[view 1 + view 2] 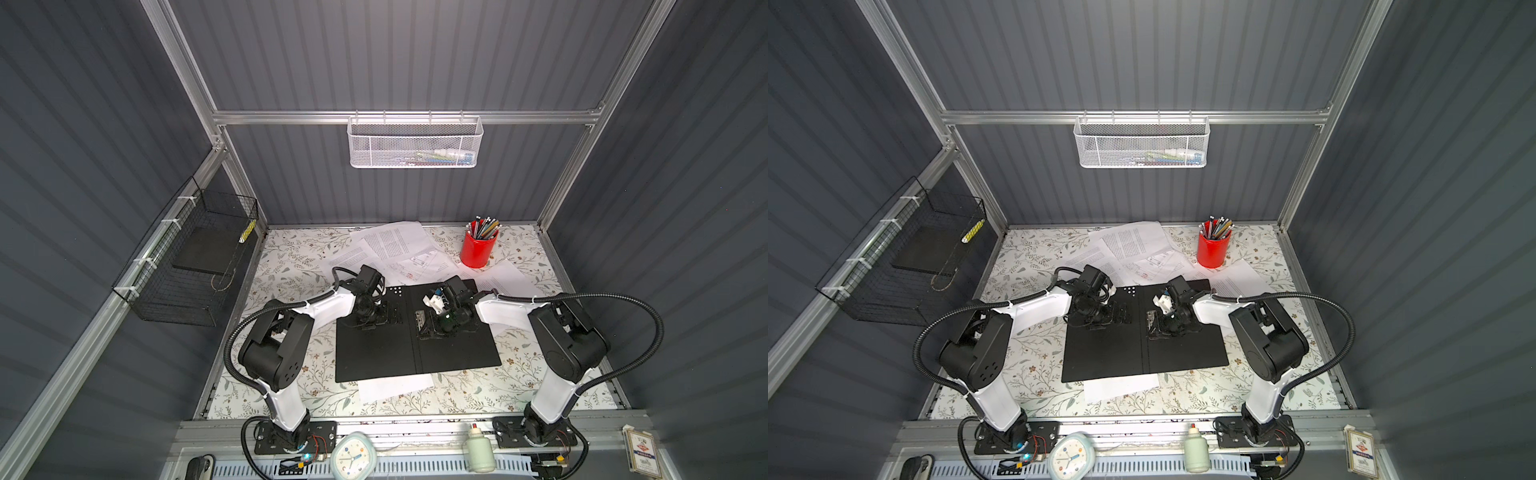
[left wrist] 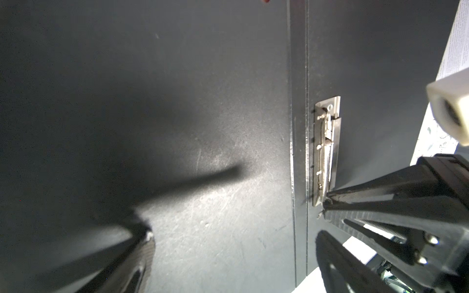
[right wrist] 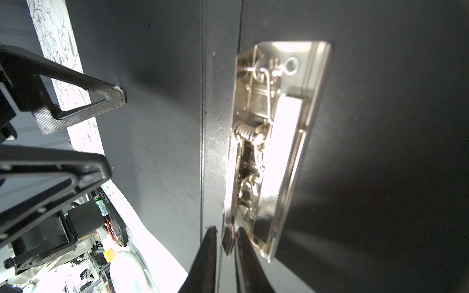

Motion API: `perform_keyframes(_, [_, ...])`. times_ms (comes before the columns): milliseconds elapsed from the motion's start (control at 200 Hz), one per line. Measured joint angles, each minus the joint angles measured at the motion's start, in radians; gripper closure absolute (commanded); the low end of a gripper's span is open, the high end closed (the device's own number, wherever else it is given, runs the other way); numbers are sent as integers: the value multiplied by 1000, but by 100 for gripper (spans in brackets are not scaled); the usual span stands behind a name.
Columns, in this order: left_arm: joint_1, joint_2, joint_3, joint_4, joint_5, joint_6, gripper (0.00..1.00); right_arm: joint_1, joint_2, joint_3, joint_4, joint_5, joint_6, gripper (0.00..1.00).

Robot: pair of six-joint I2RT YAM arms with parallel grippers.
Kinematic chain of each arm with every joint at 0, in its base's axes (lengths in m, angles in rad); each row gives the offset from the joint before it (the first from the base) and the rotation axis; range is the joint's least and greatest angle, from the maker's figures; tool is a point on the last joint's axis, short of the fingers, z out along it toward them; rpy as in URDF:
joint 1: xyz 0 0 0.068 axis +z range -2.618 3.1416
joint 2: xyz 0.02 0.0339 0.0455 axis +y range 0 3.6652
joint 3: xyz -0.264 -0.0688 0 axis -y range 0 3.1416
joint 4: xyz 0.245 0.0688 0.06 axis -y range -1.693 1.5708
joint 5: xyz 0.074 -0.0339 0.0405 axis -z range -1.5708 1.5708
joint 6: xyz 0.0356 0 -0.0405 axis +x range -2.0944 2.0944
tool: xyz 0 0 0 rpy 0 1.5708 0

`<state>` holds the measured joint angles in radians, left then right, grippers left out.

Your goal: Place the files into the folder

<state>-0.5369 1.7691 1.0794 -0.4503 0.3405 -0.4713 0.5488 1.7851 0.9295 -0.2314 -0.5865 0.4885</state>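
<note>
Near sheet: a near sheet [image 1: 395, 386] was seen tucked under the front edge of the folder [image 1: 374, 357], behind both hands.
Folder: it was laid open on the worktop [image 1: 291, 266], black inside up, beneath both hands, spine running near to far.
Left hand: the left hand [image 2: 231, 234] was held wide apart over the left cover, gripping nothing.
Right hand: the right hand [image 3: 225, 229], nearer the clip [image 3: 279, 126], was set nearly together astride its near end; a firm clamp could not be told.
Files: the files [image 1: 395, 245] were scattered beyond the folder, ahead of both hands, beside a red cup [image 1: 478, 251].
</note>
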Motion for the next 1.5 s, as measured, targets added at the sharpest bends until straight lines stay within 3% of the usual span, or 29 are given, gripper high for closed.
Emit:
perform_keyframes(265, [0, 0, -1, 0, -4, -1, 0, -3, 7, -2, 7, -1, 16, 100])
perform_keyframes(690, [-6, -24, -35, 43, -75, -21, 0, -23, 22, -25, 38, -18, 105, 100])
perform_keyframes(1145, [-6, -23, -38, 55, -75, -31, 0, -24, -38, -65, 81, 13, 152, 100])
perform_keyframes(1286, [-6, -21, -37, 54, -75, -31, 0, -27, -103, -58, 76, 5, 162, 60])
perform_keyframes(1321, [-6, -19, -35, 53, -75, -31, 0, -29, -121, -55, 74, 2, 162, 54])
perform_keyframes(1401, [-6, -19, -33, 51, -75, -34, 0, -31, -166, -54, 57, -1, 158, 50])
perform_keyframes(1501, [-6, -19, -33, 51, -75, -35, 0, -33, -220, -64, 27, 7, 157, 61])
